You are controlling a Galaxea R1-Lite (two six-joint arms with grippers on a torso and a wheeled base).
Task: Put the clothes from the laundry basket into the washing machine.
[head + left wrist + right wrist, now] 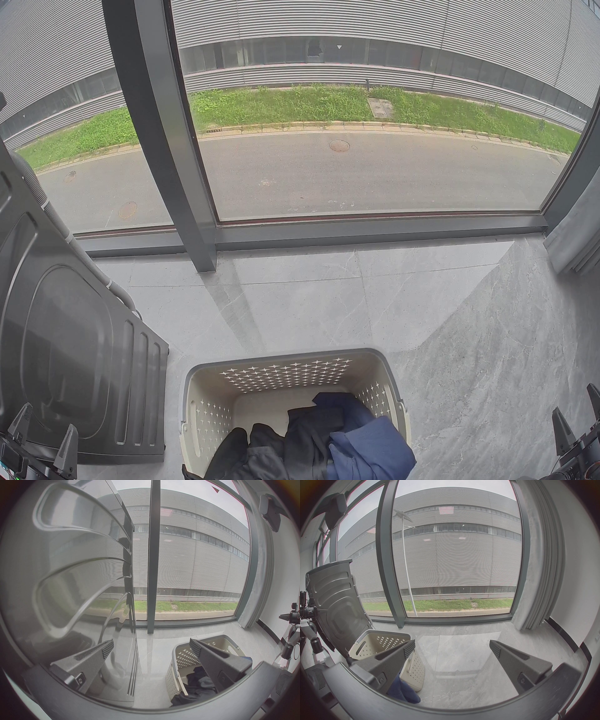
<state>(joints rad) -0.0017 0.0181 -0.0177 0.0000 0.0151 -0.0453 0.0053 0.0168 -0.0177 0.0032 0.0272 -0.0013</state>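
Pale grey stone floor (312, 300) runs up to a tall window (375, 125) that looks onto a road, a grass strip and a ribbed building, with a curtain (578, 237) hanging at 3 o'clock in the head view.

The laundry basket (282, 356), a cream plastic tub with star-shaped perforations, sits on the floor at 6 o'clock. It holds the clothes: a blue garment (369, 453) heaped against its right side and spilling over the rim, and a dark garment (300, 444) bunched beside it toward the left. The washing machine (69, 350) stands at 8 o'clock, just beside the basket, showing a ribbed grey panel; its door and drum opening cannot be made out.

The left gripper (47, 431) is at 7 o'clock, close to the machine's panel, and its fingers are spread apart with nothing between them. The right gripper (574, 406) is at 4 o'clock, well apart from the basket, its fingers likewise apart and empty.

By the look of it the task has barely begun. No garment is held or lifted and the basket is loaded, so every piece is yet to be picked up and carried to the machine.
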